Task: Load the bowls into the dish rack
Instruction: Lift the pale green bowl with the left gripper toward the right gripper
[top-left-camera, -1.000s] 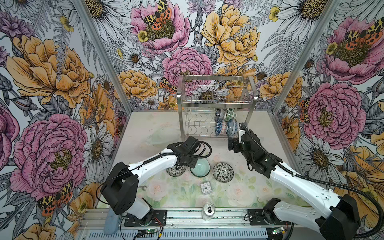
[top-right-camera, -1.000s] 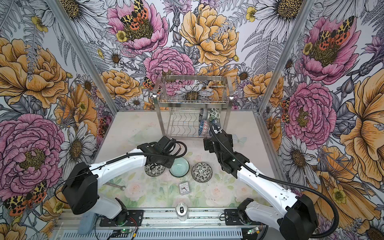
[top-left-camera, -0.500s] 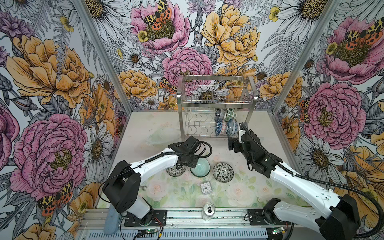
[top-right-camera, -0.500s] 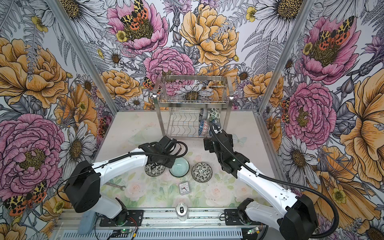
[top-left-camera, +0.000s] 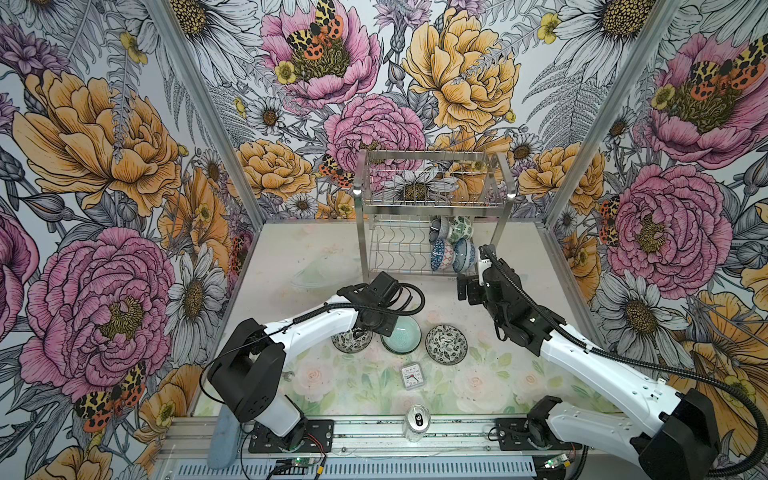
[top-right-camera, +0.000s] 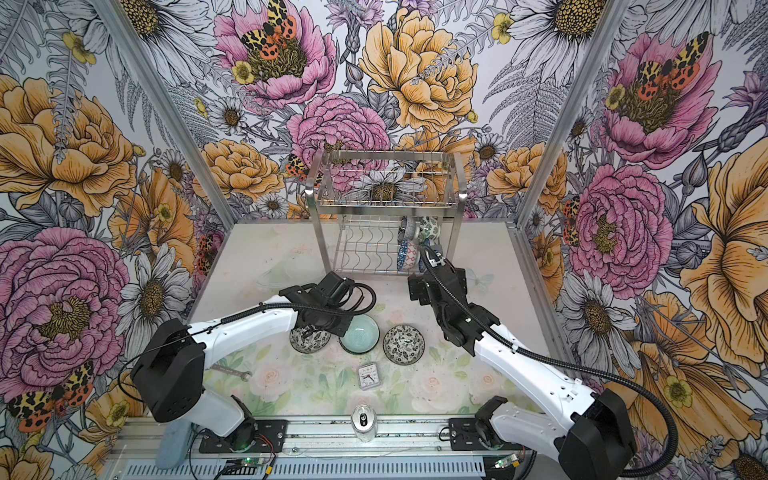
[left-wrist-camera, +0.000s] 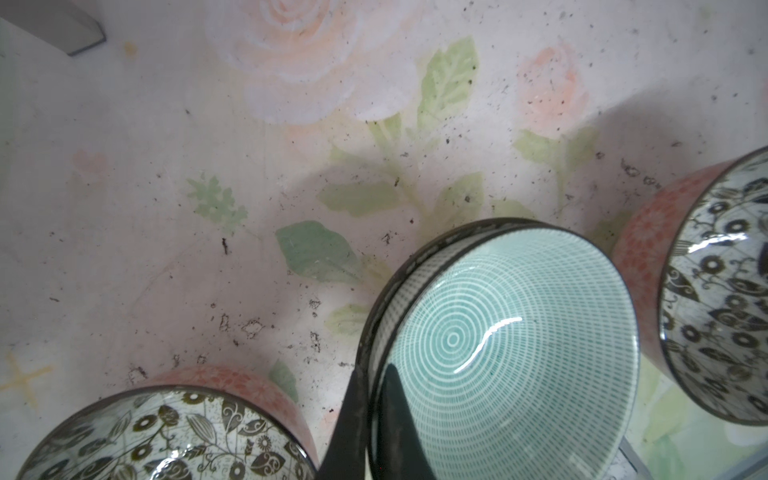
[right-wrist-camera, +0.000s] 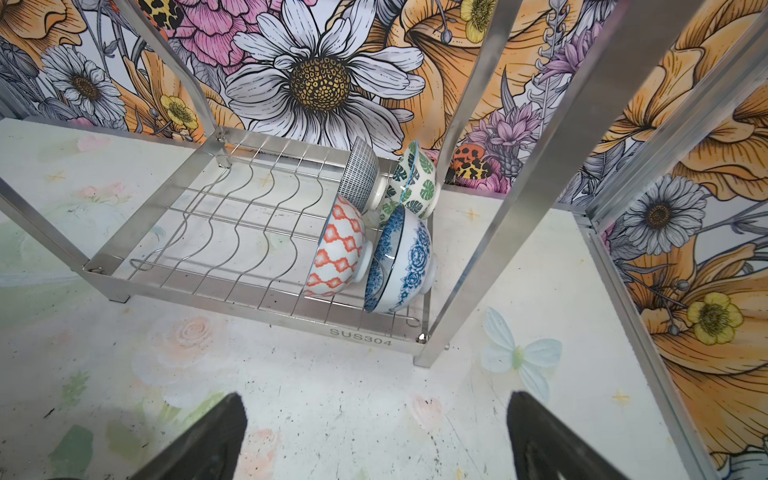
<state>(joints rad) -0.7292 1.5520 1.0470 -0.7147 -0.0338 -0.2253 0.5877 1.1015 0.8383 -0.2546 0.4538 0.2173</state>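
Note:
The pale teal bowl (top-left-camera: 402, 340) (left-wrist-camera: 511, 345) stands upright in another bowl on the table. My left gripper (left-wrist-camera: 376, 384) (top-left-camera: 376, 328) is shut on its rim, one finger inside and one outside. A black-white leaf bowl (top-left-camera: 446, 344) (left-wrist-camera: 723, 324) with pink sides stands on each side of it; the left one (top-right-camera: 308, 340) (left-wrist-camera: 166, 432) is partly under my left arm. The dish rack (top-left-camera: 432, 203) (right-wrist-camera: 361, 332) stands at the back, with several patterned bowls (right-wrist-camera: 338, 249) on edge at the right end of its lower tier. My right gripper (right-wrist-camera: 376, 399) (top-left-camera: 466, 290) hovers open and empty before that tier.
A small square clock (top-left-camera: 412, 376) lies in front of the bowls. A can (top-left-camera: 417, 422) stands at the front rail, and a wrench (top-right-camera: 230, 371) lies at the front left. Metal frame posts and flowered walls close in the table.
My left gripper has closed on the teal bowl's rim. The right arm has barely moved.

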